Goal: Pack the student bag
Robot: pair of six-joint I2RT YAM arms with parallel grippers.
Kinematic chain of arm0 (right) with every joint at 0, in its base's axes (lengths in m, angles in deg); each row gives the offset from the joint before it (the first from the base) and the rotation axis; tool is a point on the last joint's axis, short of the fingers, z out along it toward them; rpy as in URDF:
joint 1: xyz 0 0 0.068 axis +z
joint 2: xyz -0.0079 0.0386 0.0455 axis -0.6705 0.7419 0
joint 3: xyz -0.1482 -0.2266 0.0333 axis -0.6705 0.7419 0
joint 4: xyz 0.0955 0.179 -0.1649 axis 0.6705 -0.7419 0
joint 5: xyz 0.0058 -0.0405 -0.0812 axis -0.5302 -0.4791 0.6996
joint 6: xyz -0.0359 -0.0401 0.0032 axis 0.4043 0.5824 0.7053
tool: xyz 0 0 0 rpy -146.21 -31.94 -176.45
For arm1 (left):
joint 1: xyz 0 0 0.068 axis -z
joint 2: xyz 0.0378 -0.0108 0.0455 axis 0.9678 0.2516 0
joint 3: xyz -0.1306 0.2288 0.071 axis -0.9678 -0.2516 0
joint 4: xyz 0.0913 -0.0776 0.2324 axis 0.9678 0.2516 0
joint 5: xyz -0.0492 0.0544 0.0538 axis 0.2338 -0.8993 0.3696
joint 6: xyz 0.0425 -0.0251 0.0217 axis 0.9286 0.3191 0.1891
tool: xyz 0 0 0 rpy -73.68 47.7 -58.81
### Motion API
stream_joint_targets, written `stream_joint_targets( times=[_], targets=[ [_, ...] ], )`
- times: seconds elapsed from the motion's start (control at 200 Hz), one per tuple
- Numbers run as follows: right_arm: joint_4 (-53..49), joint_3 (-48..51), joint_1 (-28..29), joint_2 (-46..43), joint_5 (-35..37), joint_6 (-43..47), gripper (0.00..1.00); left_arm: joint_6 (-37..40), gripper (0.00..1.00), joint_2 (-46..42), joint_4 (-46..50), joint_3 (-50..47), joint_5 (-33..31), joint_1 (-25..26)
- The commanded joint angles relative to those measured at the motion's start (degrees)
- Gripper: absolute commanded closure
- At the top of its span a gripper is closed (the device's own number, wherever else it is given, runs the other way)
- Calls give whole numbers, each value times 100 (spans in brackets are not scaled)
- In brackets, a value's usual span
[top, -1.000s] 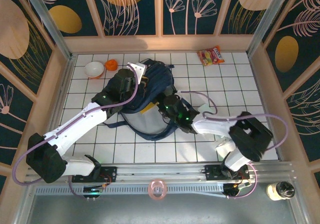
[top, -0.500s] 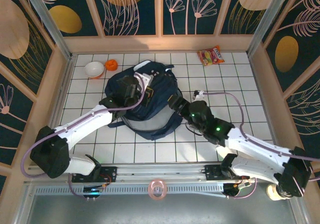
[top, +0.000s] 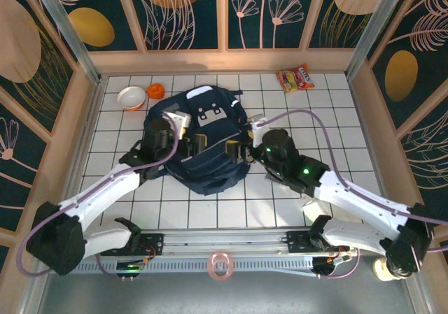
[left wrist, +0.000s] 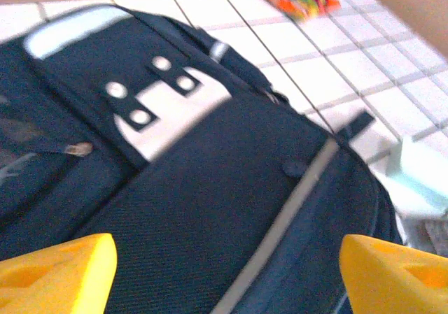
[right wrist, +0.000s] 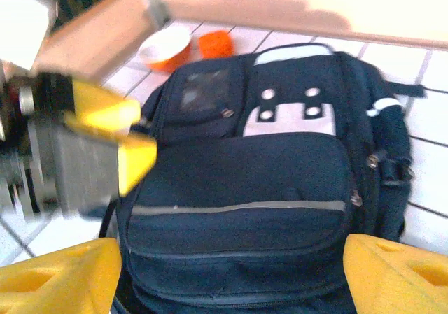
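Lying flat on the white tiled table (top: pixel 336 118), the student bag (top: pixel 206 170) sits front side up near the middle. Its top end, with the grey-white patch (top: pixel 208 113) (4 round studs on it), points at the far wall. The left gripper (top: pixel 194 143) hangs over the bag's left half. Its wrist view shows the 2 yellow fingers (left wrist: pixel 63 265) spread wide, jaws open and empty, with navy fabric below. The right gripper (top: pixel 234 150) hangs over the bag's right half, facing the left one across the front pocket. Its jaws are open too and hold nothing. A white bowl (top: pixel 131 97) with an orange rim and a small orange object (top: pixel 155 90) stand just beyond the bag's far left corner. A snack packet (top: pixel 295 78) lies by the far wall, well apart from the bag.
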Motion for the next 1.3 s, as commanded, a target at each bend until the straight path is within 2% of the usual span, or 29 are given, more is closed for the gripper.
stream_joint_targets(
  times=[0.0, 0.08, 0.31, 0.5, 0.686, 0.726, 0.811, 0.876, 0.931, 1.006, 1.061, 1.206, 1.296],
  targets=[
    [-516, -484, 290, 629, -643, 1512, 17, -558, 15, -296, -168, -315, 234, -482],
    [-700, -753, 588, 1220, -643, 2024, 16, -821, 13, -457, -133, -498, 417, -903],
    [-992, -1329, 1207, 2497, -643, 3130, 11, -1485, 9, -898, -331, -1089, 476, -1680],
    [-901, -1475, 1290, 3223, -541, 3569, 8, -1917, 7, -1055, -431, -1349, 261, -1842],
    [-621, -1413, 1288, 3761, -299, 3800, 10, -2214, 7, -998, -320, -1360, 33, -1846],
    [-574, -1394, 1283, 3856, -225, 3837, 16, -2277, 7, -971, -292, -1351, -8, -1845],
    [-382, -1352, 1283, 3936, 20, 3859, 40, -2308, 7, -914, -217, -1326, -97, -1854],
    [-299, -1325, 1275, 3841, 54, 3941, 52, -2308, 7, -898, -148, -1316, -159, -1854],
    [-316, -1358, 1245, 3721, -46, 3987, 60, -2308, 7, -894, -107, -1309, -192, -1858],
    [-425, -1441, 1117, 3524, -351, 4004, 79, -2309, 7, -906, -121, -1345, -175, -1856],
    [-497, -1496, 1014, 3363, -604, 4016, 89, -2336, 7, -920, -157, -1385, -126, -1867],
    [-616, -1625, 761, 2996, -1092, 4095, 100, -2404, 8, -998, -296, -1519, 53, -1867],
    [-679, -1714, 566, 2771, -1374, 4142, 100, -2391, 8, -1076, -343, -1593, 121, -1872]
  ],
)
